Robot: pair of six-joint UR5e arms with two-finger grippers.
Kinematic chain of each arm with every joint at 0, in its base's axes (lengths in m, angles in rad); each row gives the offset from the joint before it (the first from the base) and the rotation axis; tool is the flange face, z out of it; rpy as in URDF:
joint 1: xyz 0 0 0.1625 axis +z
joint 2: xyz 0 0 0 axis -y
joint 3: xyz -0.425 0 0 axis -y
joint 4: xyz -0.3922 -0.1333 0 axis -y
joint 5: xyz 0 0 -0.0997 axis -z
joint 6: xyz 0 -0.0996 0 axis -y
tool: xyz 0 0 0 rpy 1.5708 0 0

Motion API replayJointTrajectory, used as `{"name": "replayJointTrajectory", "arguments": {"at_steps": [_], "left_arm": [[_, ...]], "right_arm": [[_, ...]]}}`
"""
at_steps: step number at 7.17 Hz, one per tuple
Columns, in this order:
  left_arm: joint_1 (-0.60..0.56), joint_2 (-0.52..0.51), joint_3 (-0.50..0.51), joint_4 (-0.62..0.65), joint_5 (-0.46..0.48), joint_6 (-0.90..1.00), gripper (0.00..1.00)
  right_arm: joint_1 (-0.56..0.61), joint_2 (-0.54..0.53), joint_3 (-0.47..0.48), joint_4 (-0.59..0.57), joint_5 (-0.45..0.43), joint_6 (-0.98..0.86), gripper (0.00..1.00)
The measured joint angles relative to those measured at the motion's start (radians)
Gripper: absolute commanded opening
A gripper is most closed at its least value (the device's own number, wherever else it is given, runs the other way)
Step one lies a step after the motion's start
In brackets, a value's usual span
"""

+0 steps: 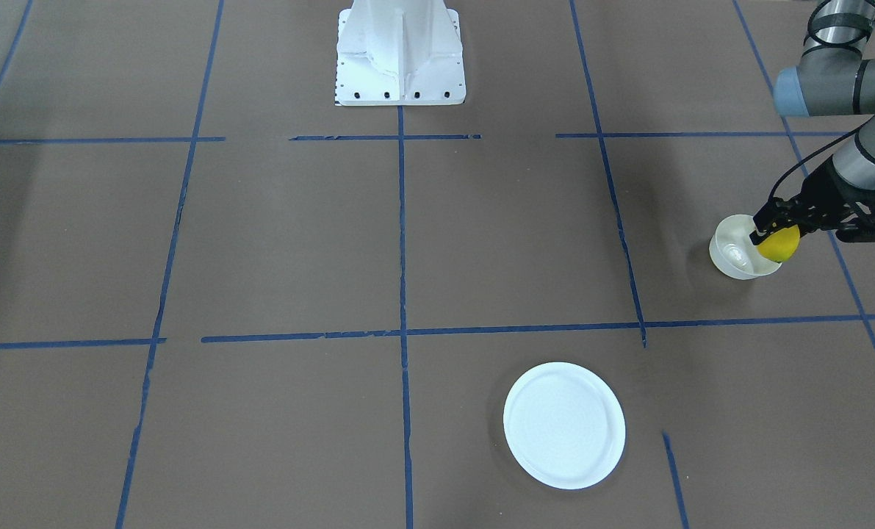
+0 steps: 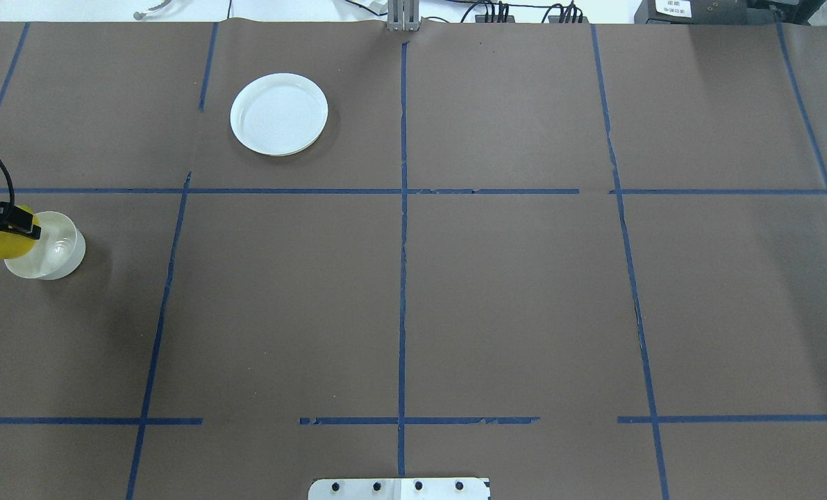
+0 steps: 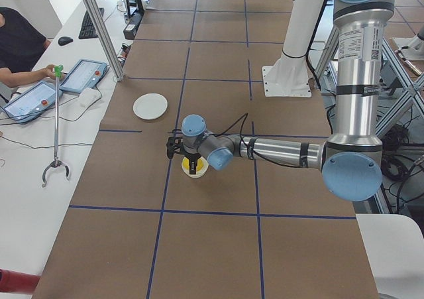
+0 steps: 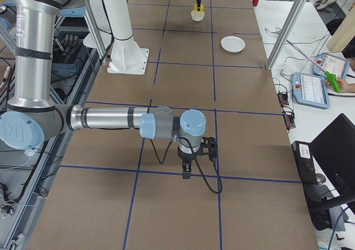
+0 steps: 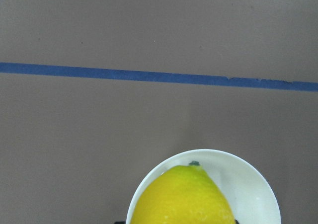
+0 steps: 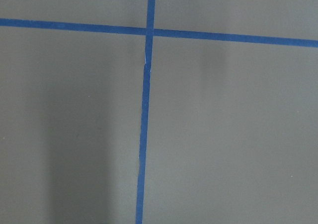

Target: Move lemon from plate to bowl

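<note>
The yellow lemon [image 1: 781, 247] is held in my left gripper [image 1: 773, 236], which is shut on it just above the near rim of the small white bowl [image 1: 731, 253]. In the overhead view the lemon [image 2: 3, 243] overlaps the left edge of the bowl [image 2: 52, 250]. In the left wrist view the lemon [image 5: 184, 196], with its green tip, hangs over the bowl [image 5: 256, 184]. The flat white plate [image 1: 564, 425] is empty, far from the bowl; it also shows in the overhead view [image 2: 279, 114]. My right gripper [image 4: 186, 174] hovers low over bare table, and I cannot tell whether it is open or shut.
The white robot base [image 1: 400, 51] stands at the table's middle edge. Blue tape lines cross the brown table cover. A side desk with tablets [image 3: 83, 75] and a grabber stick [image 3: 56, 123] lies beyond the plate's edge of the table.
</note>
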Motion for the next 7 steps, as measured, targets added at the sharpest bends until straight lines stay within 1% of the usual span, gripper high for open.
{"name": "replayJointTrajectory", "arguments": {"at_steps": [5,6,7], "left_arm": [[0.003,-0.024,-0.013,0.009,-0.044,0.007,1.0],[0.002,-0.032,-0.024,0.018,-0.057,0.022,1.0],[-0.007,-0.04,-0.03,0.043,-0.081,0.085,1.0]], "right_arm": [[0.0,0.0,0.0,0.0,0.001,0.0,1.0],[0.0,0.0,0.0,0.0,0.001,0.0,1.0],[0.0,0.0,0.0,0.0,0.001,0.0,1.0]]}}
